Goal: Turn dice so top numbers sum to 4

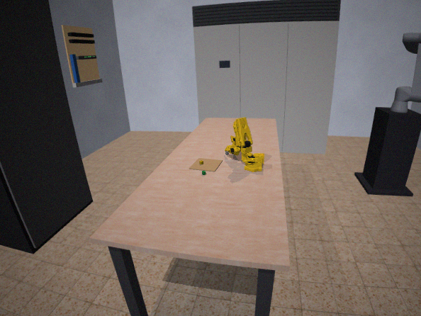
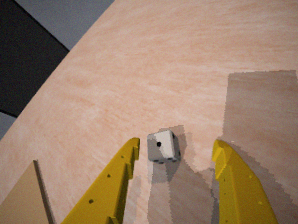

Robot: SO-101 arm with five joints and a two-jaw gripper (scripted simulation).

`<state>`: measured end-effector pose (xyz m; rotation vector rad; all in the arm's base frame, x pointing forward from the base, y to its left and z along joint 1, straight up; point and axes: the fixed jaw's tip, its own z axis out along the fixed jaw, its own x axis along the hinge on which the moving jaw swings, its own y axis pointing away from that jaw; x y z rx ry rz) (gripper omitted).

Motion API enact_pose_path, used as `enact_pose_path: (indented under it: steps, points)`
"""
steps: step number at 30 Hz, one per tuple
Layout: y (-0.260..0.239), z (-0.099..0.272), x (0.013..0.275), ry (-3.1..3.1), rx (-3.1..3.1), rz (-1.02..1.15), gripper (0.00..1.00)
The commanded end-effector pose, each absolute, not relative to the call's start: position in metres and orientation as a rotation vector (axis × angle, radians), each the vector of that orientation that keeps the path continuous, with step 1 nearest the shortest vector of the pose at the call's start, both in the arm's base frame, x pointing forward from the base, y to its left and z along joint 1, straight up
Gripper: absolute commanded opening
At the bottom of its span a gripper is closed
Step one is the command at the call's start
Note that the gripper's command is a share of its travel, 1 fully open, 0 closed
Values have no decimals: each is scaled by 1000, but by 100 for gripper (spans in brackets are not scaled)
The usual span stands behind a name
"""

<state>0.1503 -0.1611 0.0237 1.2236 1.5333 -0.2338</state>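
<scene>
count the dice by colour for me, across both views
small yellow cube die, on the tan square mat: 1
small green cube die, on the table beside the mat: 1
white cube die with black pips, on the table between the gripper's open fingers: 1
total: 3

Long rectangular counter (image 1: 198,219), pale pinkish wood-grain top on dark legs, standing on a tan tiled floor (image 1: 354,255). Directly on it:
- flat tan square mat (image 1: 209,165), mid-counter, lying flat; one corner of it shows at lower left of the wrist view (image 2: 20,200).
- small green die (image 1: 204,173) on bare counter, just off the mat's near edge.
- small white die (image 2: 162,146) on bare counter, apart from the mat, one-pip face towards the wrist camera.
- yellow arm's base (image 1: 256,164), on the counter to the right of the mat.
</scene>
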Motion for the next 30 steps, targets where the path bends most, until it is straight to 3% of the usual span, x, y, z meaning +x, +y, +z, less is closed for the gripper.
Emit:
enact_pose_path:
  steps: [1,21,30]
  points:
    - [-152,35,144,1338,1405,-39,27]
    - [-164,8,156,1372,1528,5,26]
    - [-172,-10,164,1662,1428,-142,26]
